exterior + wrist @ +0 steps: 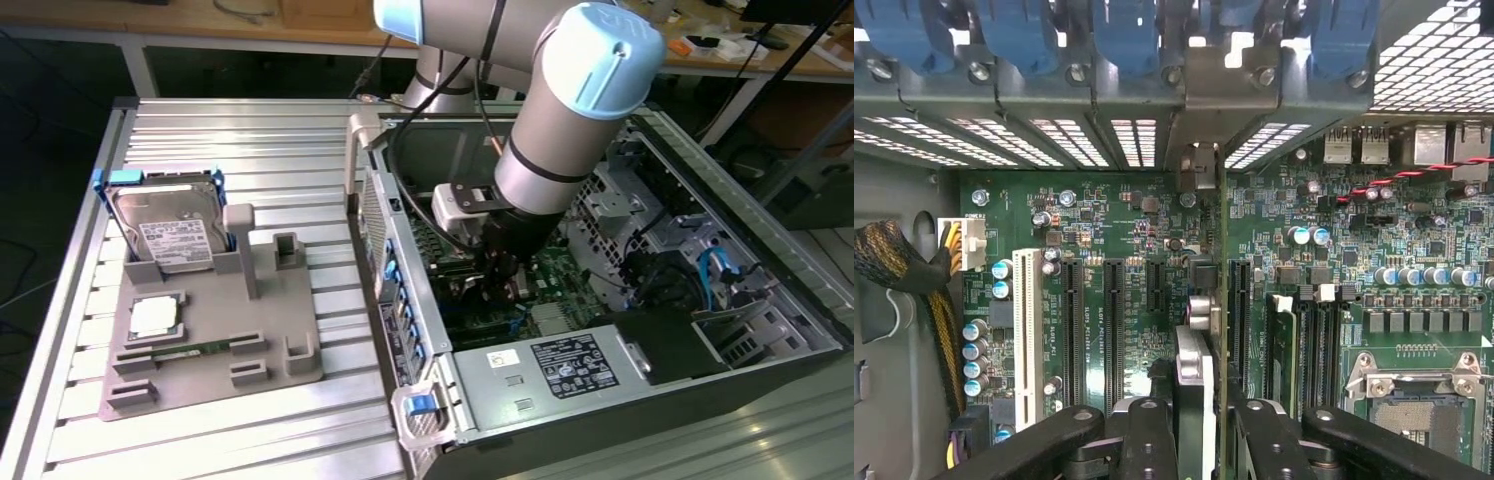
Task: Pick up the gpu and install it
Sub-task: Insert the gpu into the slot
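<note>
Item: gpu [1194, 365], held inside the open computer case [747, 330], which lies on the table [267, 130]

Grip: we find the pincer [1199, 425] closed on the gpu, one black finger [1144, 435] on each face

Orientation: we see the card edge-on, standing upright over the green motherboard [1104, 220]. Its long axis runs parallel to the black expansion slots [1114, 330], from the pincer toward the slotted rear wall [1094, 140] of the case, and its far end reaches that wall

Seating: we cannot tell whether the lower edge sits in a slot

Also listed: a hard drive [167, 225] upright on the grey holder [214, 370], at the exterior view's left, well apart from the case
</note>
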Controlling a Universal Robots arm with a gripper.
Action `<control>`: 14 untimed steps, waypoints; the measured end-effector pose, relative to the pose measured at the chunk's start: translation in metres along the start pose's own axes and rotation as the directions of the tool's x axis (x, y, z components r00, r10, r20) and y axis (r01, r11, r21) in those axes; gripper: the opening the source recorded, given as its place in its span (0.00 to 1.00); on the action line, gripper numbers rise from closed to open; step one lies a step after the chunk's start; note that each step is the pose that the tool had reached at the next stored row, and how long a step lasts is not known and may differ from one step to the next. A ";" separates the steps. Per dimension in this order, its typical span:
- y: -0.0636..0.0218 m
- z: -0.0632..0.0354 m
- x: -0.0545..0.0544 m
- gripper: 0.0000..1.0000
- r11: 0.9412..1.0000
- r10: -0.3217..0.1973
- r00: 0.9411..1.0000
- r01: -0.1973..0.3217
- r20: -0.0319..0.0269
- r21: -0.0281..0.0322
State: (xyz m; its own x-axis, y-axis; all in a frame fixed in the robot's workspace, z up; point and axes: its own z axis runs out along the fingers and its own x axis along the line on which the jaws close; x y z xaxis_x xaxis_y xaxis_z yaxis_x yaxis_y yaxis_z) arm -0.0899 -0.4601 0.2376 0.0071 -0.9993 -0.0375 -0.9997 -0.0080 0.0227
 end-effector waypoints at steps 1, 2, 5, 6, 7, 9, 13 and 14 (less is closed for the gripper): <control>0.0000 0.0004 0.000 0.28 1.000 0.000 1.000 0.000 0.000 0.000; -0.0001 0.0010 0.000 0.28 1.000 0.000 1.000 0.000 0.000 0.001; -0.0002 0.0031 0.000 0.28 1.000 0.000 1.000 0.000 0.000 0.001; -0.0001 0.0038 0.000 0.28 1.000 0.000 1.000 0.000 0.000 0.001; 0.0000 0.0044 0.000 0.28 1.000 0.000 1.000 0.000 0.000 0.001; 0.0000 0.0056 0.000 0.28 1.000 0.000 1.000 0.000 0.000 0.001; -0.0002 0.0072 0.000 0.28 1.000 0.000 1.000 0.000 0.000 0.002; -0.0002 0.0073 0.000 0.28 1.000 0.000 1.000 0.000 0.000 0.002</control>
State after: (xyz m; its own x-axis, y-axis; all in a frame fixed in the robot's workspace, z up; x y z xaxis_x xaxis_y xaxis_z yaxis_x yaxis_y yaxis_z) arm -0.0899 -0.4600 0.2303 0.0073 -0.9993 -0.0377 -0.9998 -0.0080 0.0206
